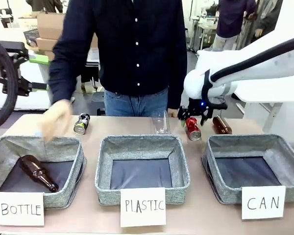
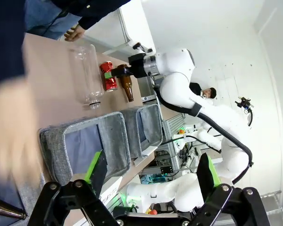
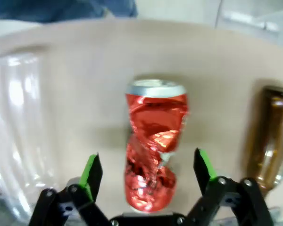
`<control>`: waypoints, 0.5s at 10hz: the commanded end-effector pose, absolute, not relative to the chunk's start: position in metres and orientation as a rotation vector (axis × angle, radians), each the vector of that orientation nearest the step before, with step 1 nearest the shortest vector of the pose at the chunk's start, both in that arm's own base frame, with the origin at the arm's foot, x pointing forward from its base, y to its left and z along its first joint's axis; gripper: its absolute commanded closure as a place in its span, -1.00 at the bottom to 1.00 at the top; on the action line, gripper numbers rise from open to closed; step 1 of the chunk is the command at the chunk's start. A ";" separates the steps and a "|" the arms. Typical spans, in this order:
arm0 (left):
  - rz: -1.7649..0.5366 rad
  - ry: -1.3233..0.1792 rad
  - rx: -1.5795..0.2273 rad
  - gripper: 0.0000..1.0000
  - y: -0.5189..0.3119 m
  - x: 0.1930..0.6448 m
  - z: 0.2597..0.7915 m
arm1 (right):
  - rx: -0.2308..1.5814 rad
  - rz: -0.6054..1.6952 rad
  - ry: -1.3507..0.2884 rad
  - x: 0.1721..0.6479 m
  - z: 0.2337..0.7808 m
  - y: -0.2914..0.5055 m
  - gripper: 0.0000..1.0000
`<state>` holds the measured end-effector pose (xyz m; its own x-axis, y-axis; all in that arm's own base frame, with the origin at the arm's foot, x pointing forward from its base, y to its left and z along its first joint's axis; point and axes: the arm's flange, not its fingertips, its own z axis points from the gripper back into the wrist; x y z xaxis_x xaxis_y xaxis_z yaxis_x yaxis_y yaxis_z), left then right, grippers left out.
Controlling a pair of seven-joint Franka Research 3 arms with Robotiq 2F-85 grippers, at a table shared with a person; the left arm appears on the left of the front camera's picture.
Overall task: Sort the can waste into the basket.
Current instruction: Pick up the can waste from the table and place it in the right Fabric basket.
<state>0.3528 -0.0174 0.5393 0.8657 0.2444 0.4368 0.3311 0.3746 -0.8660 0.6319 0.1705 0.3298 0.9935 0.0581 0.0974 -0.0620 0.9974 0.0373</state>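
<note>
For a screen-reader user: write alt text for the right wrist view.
A dented red can lies on the tan table between the green pads of the open right gripper. A clear plastic bottle lies at picture left, a brown glass bottle at picture right.

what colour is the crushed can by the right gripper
Red with a silver rim, the dented metal can, clearest in right wrist view.

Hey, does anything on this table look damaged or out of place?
Yes. The red can, seen between the open fingers of the right gripper beyond the CAN basket, is crumpled and twisted through its middle. Nothing looks spilled.
</note>
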 end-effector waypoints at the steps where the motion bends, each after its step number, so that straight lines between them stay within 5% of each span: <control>1: -0.075 -0.582 -1.226 -1.00 -0.019 0.354 0.539 | 0.039 0.072 -0.059 0.646 0.334 0.179 -1.00; 3: -0.075 -0.582 -1.226 -1.00 -0.019 0.354 0.539 | -0.008 0.052 -0.042 0.643 0.329 0.177 -1.00; 4: -0.075 -0.582 -1.226 -1.00 -0.019 0.354 0.539 | -0.010 0.054 -0.024 0.641 0.326 0.176 0.20; 5: -0.075 -0.582 -1.226 -1.00 -0.019 0.354 0.539 | -0.011 0.053 -0.025 0.640 0.324 0.177 0.20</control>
<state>0.3528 -0.0173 0.5394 0.8656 0.2445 0.4369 0.3313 0.3745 -0.8660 0.6385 0.1752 0.3218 0.9976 0.0638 0.0278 -0.0643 0.9978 0.0165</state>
